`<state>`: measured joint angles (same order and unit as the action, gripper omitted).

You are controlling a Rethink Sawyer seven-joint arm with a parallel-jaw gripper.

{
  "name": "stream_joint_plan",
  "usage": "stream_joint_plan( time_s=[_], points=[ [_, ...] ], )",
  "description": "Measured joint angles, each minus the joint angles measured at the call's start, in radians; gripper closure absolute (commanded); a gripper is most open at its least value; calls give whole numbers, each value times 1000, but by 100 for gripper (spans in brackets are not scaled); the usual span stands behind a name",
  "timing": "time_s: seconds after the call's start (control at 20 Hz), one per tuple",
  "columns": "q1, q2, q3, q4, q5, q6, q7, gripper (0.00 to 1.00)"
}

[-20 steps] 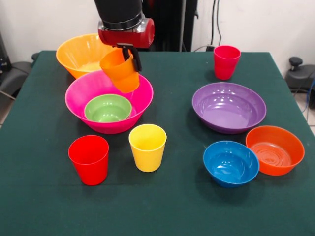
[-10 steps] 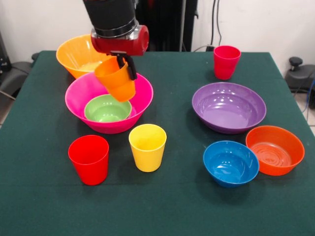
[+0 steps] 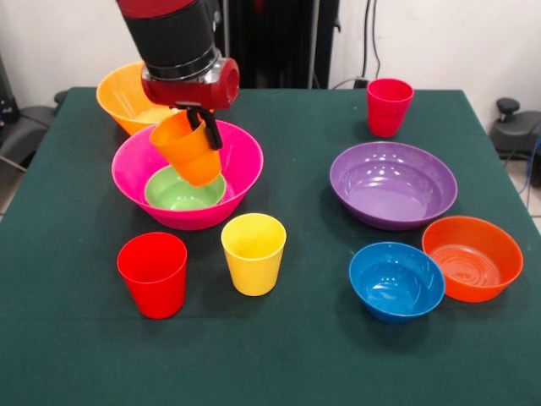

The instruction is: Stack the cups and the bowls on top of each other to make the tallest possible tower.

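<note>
The gripper (image 3: pixel 200 127) is clamped on the rim of the orange cup (image 3: pixel 187 149), one dark finger (image 3: pixel 209 128) lying down the cup's outer wall; the other finger is hidden inside or behind the cup. The cup hangs tilted, mouth up and leaning, over the green bowl (image 3: pixel 181 191), and its base hides part of that bowl's far rim, so whether cup and bowl touch cannot be told. The green bowl sits inside the hot-pink bowl (image 3: pixel 228 182), which stands toward the table's (image 3: pixel 76 338) far left part. The arm's red and black wrist (image 3: pixel 182 59) covers part of the orange-yellow bowl (image 3: pixel 122 97), which sits just behind the hot-pink one near the far left corner.

Nearer the front edge, the red cup (image 3: pixel 154 274) and the yellow cup (image 3: pixel 254 253) stand upright side by side, apart. On the right half, the crimson-pink cup (image 3: pixel 389 106) stands upright near the far edge, the wide purple bowl (image 3: pixel 393 183) lies in front of it, and nearer still the blue bowl (image 3: pixel 396 281) and the medium orange bowl (image 3: pixel 472 257) sit close together; contact is unclear. All pieces are glossy plastic, mouths up.
</note>
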<state>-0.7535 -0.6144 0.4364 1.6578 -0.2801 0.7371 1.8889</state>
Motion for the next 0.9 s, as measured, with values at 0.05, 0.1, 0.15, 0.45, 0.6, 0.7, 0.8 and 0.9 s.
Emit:
stream_joint_plan(
  time_s=[0.05, 0.1, 0.15, 0.45, 0.6, 0.7, 0.8, 0.9],
  points=[
    [-5, 10, 2, -4, -11, 0, 0, 100],
    [-8, 16, 4, -7, -17, 0, 0, 100],
    [-12, 24, 5, -10, -26, 0, 0, 100],
    [-36, 66, 8, -23, -66, 0, 0, 100],
    [-44, 85, 8, -23, -88, 0, 0, 100],
    [-47, 94, 8, -23, -98, 0, 0, 100],
    [-48, 109, 8, -23, -114, 0, 0, 100],
    [-48, 117, 8, -23, -123, 0, 0, 100]
  ],
)
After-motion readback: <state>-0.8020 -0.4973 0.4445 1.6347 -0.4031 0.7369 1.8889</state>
